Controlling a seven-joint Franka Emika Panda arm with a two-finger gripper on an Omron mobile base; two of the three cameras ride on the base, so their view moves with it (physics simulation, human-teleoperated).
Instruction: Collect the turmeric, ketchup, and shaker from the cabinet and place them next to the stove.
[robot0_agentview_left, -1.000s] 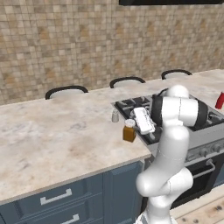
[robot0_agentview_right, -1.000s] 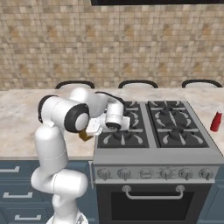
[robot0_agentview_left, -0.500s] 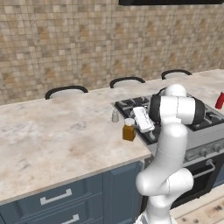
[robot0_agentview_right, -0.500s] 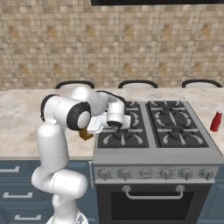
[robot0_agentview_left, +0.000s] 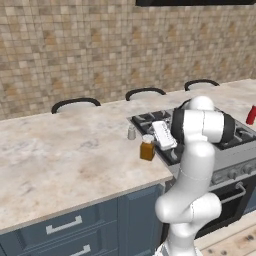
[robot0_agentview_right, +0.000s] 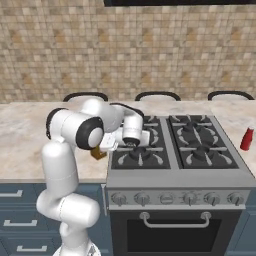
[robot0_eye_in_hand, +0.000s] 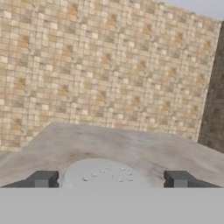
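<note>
End effector (robot0_eye_in_hand: 112, 180) now spread wider than a second ago, fingertips apart from turmeric (robot0_agentview_left: 147, 148) lid between them. Jar upright on tabletop (robot0_agentview_left: 70, 155) beside stove (robot0_agentview_left: 235, 137); shaker (robot0_agentview_left: 131, 132) just beyond, ketchup (robot0_agentview_right: 245, 139) well apart.

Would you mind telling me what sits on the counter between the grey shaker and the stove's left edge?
In the left base view, the stretch of counter between the shaker and the stove is bare; the turmeric jar stands nearer the front, beside that edge.
</note>
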